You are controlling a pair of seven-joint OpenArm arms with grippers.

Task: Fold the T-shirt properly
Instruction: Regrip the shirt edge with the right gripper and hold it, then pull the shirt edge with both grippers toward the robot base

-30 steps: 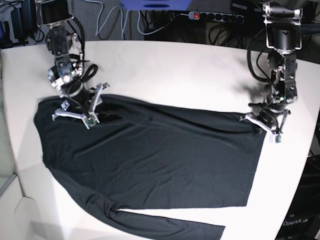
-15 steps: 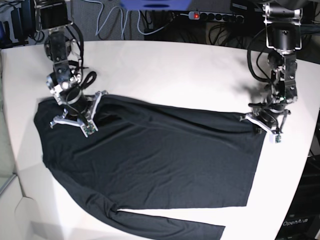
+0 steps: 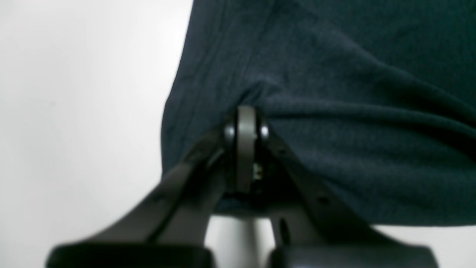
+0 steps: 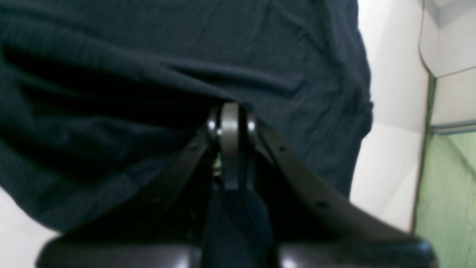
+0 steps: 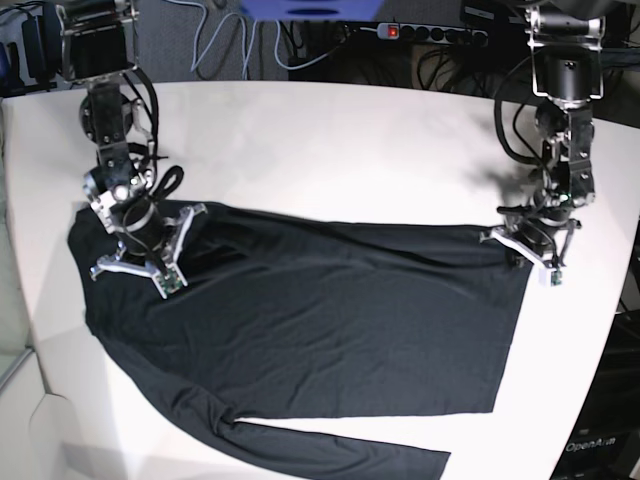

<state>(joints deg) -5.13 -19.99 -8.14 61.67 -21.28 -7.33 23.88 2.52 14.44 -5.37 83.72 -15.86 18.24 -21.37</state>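
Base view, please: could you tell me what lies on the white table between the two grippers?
Only the black long-sleeved T-shirt spans the white table between the left gripper and the right gripper, as the base view shows.

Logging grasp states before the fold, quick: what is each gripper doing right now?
Left gripper: closed, pinching the T-shirt at its edge.
Right gripper: closed, pinching a fold of the T-shirt.

White table (image 5: 330, 150), black power strip (image 5: 430, 33) with red switch and tangled cables (image 5: 235, 45) behind its far edge
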